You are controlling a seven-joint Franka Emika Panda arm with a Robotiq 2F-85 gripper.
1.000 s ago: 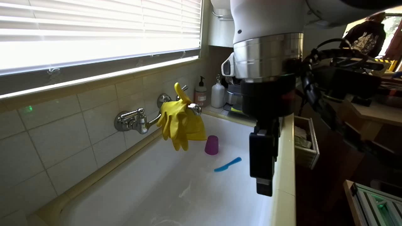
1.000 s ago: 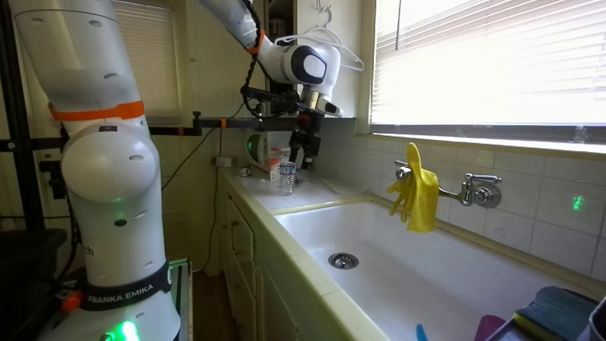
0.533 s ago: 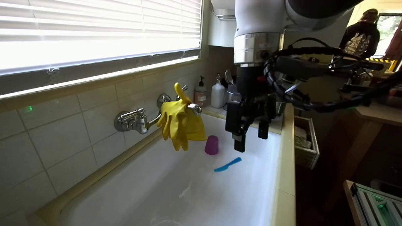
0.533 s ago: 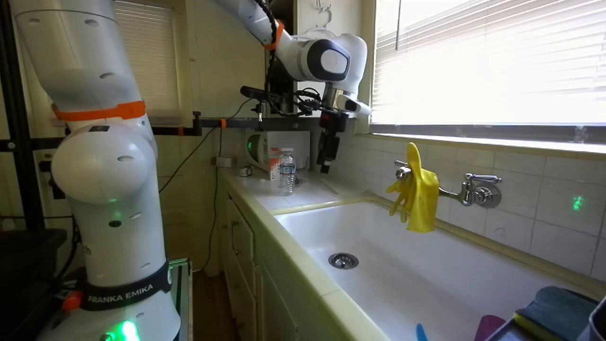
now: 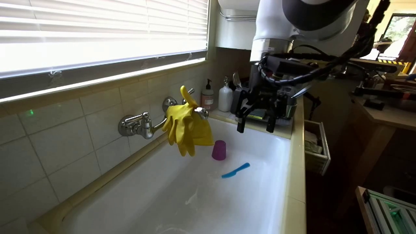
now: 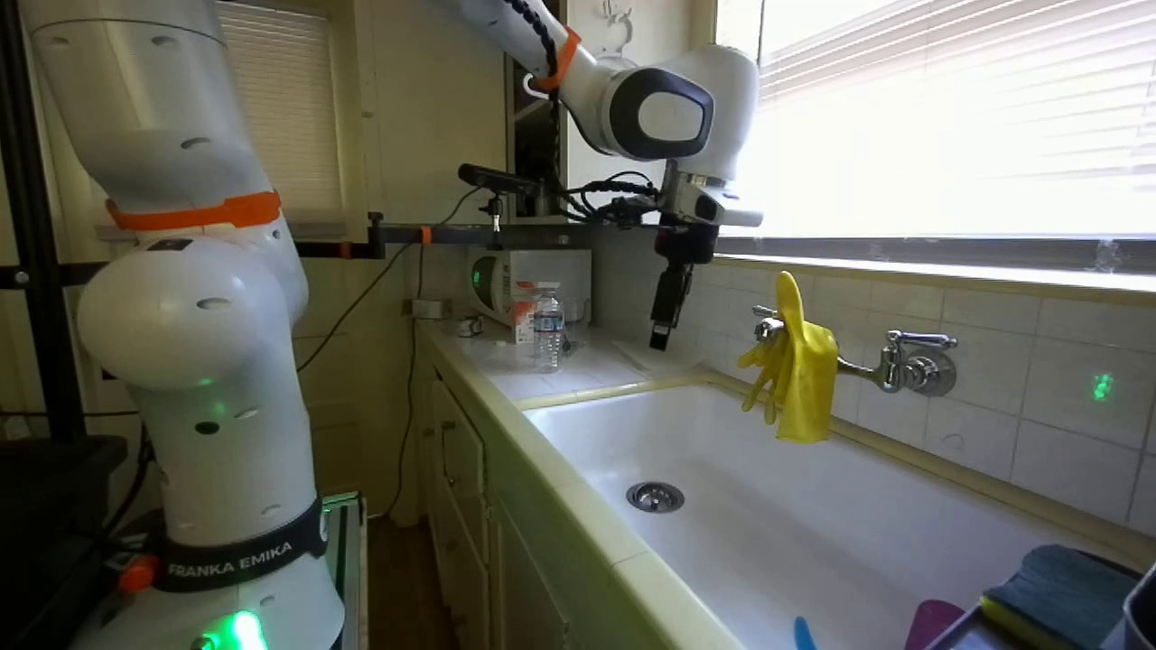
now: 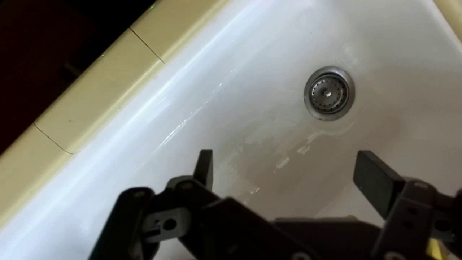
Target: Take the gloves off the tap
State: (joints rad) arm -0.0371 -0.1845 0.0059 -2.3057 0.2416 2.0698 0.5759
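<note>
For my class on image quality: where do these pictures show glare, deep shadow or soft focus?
In both exterior views, daylight bleaches part of the blind above the sink; in an exterior view, the robot's green light flares; in the wrist view, the sink gleams in streaks, the top-left corner is nearly black, and the gripper looks slightly soft.

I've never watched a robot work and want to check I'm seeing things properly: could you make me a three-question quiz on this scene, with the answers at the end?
1. Pick one. The gloves hang over: A, the drawer; B, the tap; C, the microwave.
2. True or false? The gripper is holding the gloves.
3. Fill in the colour. The cup in the sink is ____.

Key:
1. B.
2. False: the gripper stands open, apart from the gloves, with nothing between its jaws.
3. Purple.
</note>
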